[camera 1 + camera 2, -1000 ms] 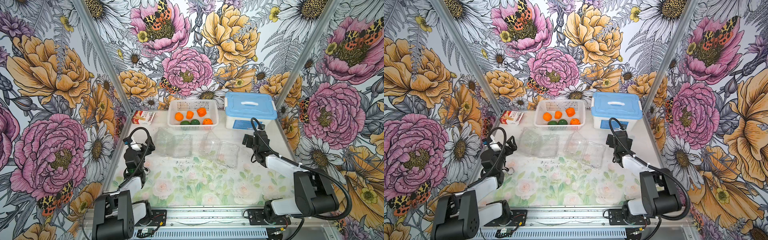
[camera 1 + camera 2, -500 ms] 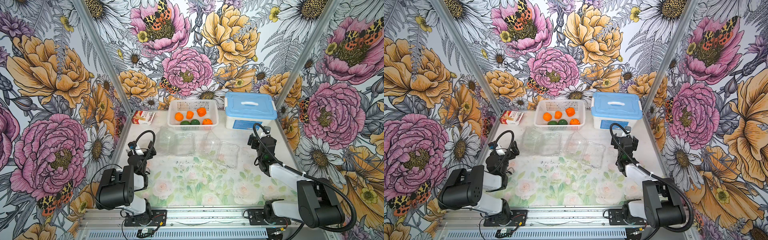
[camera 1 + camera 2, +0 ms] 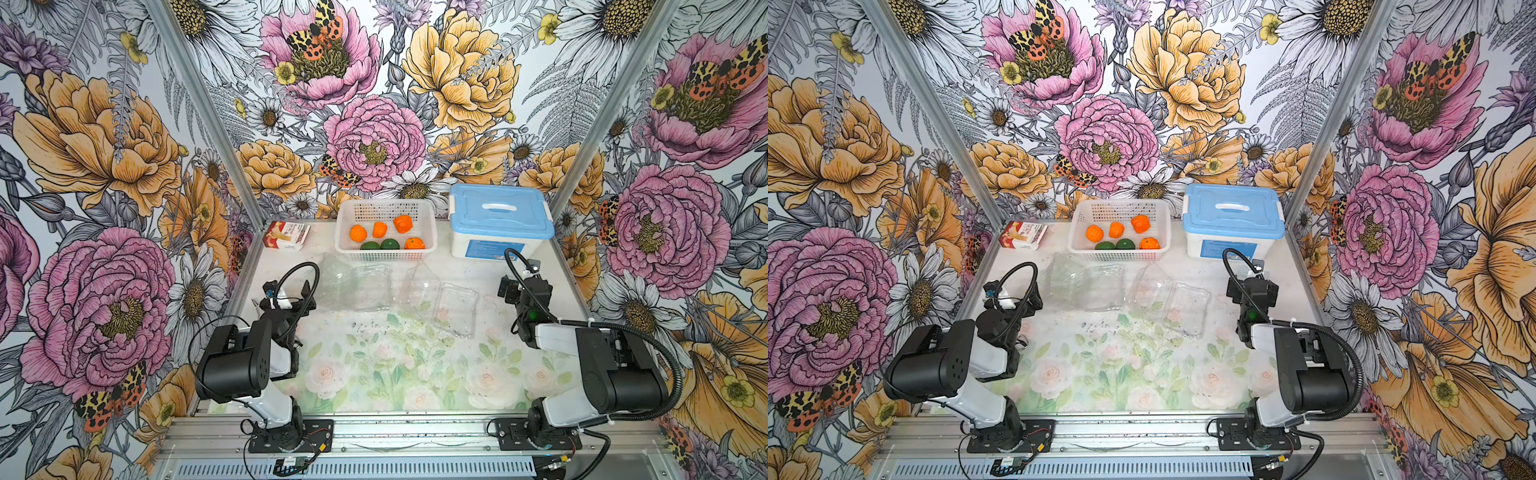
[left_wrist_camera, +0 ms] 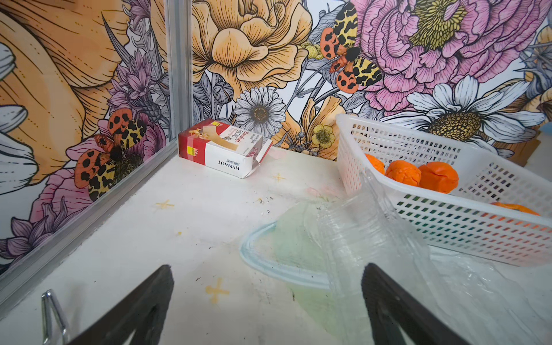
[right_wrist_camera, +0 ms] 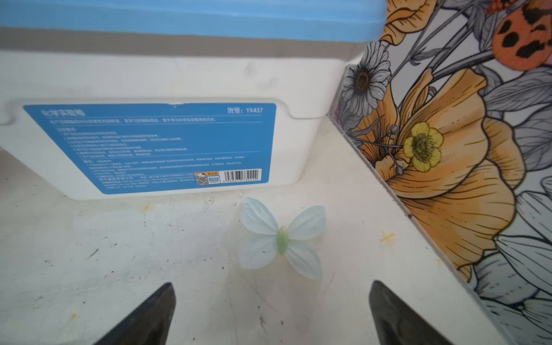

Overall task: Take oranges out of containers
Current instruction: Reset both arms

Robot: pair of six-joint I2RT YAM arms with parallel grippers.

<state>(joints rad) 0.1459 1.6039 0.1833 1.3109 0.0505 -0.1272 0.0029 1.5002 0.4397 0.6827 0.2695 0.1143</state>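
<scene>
Both arms have folded back over the last second, elbows now raised near their bases. The left end effector point(image 4: 267, 268) has lowered and the right end effector point(image 5: 271, 285) has pulled away from the middle; both stay released, jaws wide, nothing between them. The oranges point(image 3: 358, 233) all sit in the white basket point(image 3: 432, 232) at the back, four of them, with two green fruit point(image 3: 390, 244) alongside. The clear containers point(image 3: 372, 286) lie open on the tabletop point(image 3: 374, 365) just in front of the basket, and no orange colour shows through any of them, including the one with its lid propped up point(image 3: 455, 309). Judgement: emptying looks finished and the arms are going to rest. The left wrist view has the nearest container just ahead of one finger. The right faces the tub point(image 3: 496, 212) across bare surface. The carton point(image 3: 286, 235) sits in the far corner, well apart. Nothing blocks either arm.
</scene>
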